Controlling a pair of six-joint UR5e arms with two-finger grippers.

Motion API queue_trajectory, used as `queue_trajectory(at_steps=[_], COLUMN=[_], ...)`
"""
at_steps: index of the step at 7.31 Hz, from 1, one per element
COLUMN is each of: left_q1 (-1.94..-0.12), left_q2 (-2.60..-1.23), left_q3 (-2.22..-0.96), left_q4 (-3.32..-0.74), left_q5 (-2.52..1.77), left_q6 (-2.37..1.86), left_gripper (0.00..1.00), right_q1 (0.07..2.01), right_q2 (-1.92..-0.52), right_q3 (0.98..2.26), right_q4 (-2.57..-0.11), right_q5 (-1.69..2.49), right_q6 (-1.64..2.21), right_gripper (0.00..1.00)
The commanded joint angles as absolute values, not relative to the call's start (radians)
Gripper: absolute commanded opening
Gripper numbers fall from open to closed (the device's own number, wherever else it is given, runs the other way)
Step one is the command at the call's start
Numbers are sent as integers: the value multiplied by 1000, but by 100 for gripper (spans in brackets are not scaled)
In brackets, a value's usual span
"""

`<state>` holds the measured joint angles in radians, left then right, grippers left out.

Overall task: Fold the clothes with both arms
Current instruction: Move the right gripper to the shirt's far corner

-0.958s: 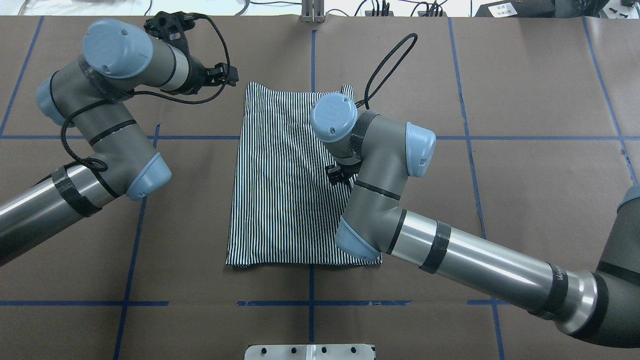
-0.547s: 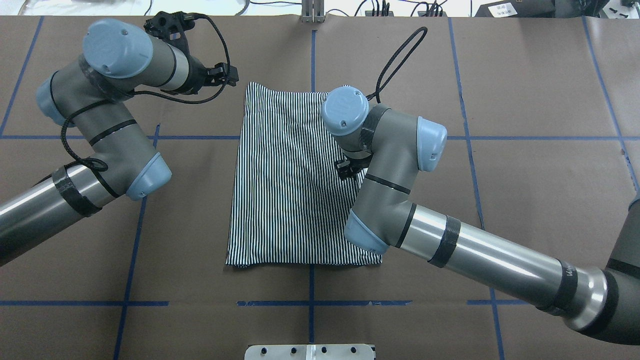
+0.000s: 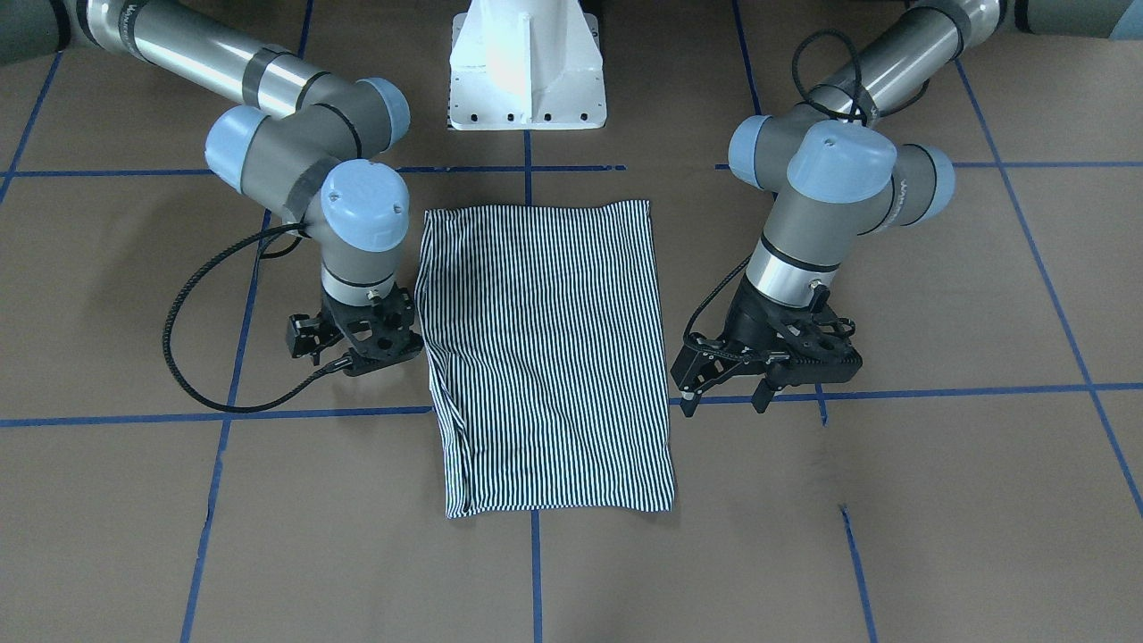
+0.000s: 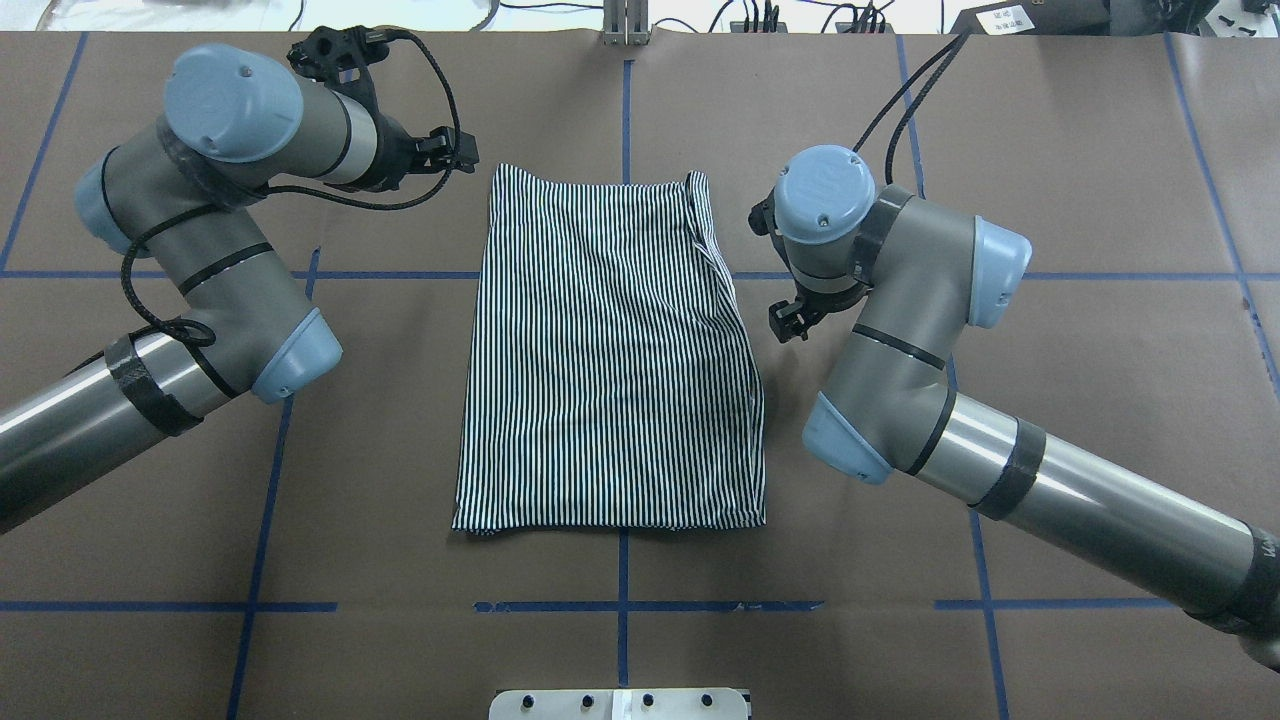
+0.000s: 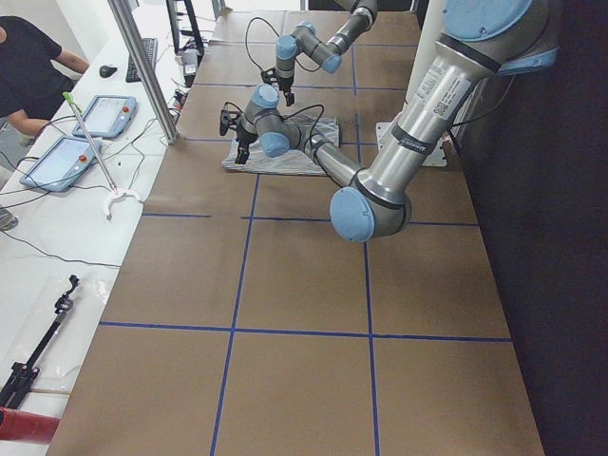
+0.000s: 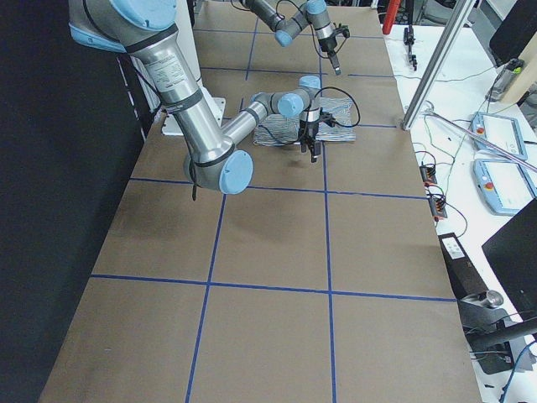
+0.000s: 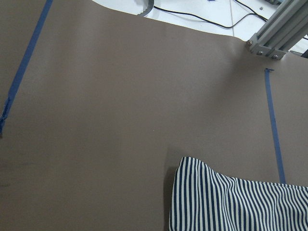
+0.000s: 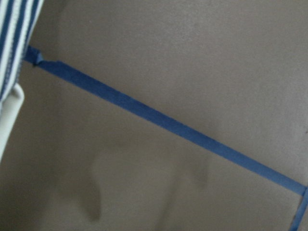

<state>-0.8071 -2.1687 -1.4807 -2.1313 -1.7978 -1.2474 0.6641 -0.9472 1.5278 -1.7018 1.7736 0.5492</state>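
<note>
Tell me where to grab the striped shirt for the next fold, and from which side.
Probably its two far corners, one per arm, each coming in low from its own outer side. The shirt lies flat, so only edges offer a lip; the left gripper hangs near one corner.

Left arm is brought in from the side, sharply bent at the elbow, with the wrist tipped forward and down. Left gripper is held well above the table, fingers pointed downward and spread well apart, nothing pinched between them. Right arm is stretched in low and long, then folded up tight at the wrist joints, with the end joint stood upright. Right gripper is hung straight down under that wrist and is clearly in view, with its jaws wide open.
</note>
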Motion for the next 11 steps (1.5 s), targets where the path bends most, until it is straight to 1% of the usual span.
queue_trajectory(at_steps=[1,3,4,5,6,7,11], left_q1=[-807,-810,-814,-816,-818,-819,-818], left_q2=[-2168,-2169,-2168,-2164,-2164,-2163,-2155], left_q3=[-1483,-1486,-1488,-1489,-1493,-1500,-1499], left_q4=[-2141,-2129,-2128,-2128,-2128,-2128,-2128], left_q5=[-1798,-1798,-1801,-1828,-1853,-1855,-1856], left_q6=[-1247,-1240,-1239,-1239,-1241,-1243,-1241], left_gripper=[100,100,100,100,100,100,100], right_q1=[709,727,727,723,723,709,690], right_q2=[-869,-671,-604,-582,-546,-542,-563], right_q3=[1502,1280,1206,1127,1003,964,963], right_q4=[-1689,-1677,-1646,-1532,-1432,-1405,-1407], right_q5=[1787,1787,1783,1781,1758,1738,1727], right_q6=[549,578,584,635,635,635,632], right_gripper=[100,100,100,100,100,100,100])
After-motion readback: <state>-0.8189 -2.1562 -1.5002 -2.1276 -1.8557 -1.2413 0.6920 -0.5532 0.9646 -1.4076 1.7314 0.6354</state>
